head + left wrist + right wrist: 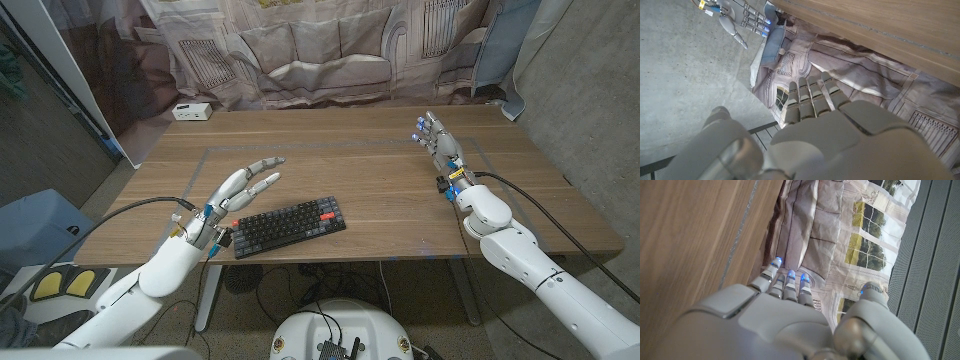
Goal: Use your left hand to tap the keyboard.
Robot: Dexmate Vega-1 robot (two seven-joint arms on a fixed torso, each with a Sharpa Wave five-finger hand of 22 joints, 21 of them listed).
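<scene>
A black keyboard (290,226) with two red keys lies near the table's front edge, left of centre. My left hand (240,190) hovers just left of and above the keyboard's left end, fingers stretched out and apart, holding nothing. In the left wrist view the same left hand (812,107) shows its straight fingers (807,95). My right hand (440,145) stands open over the right side of the table, fingers pointing away, far from the keyboard. The right wrist view shows that right hand (782,305) beside the tabletop.
A small white box (191,111) sits at the table's back left corner. The wooden table (370,170) has a faint taped rectangle on it. A printed curtain (320,50) hangs behind the table. Cables run along both arms.
</scene>
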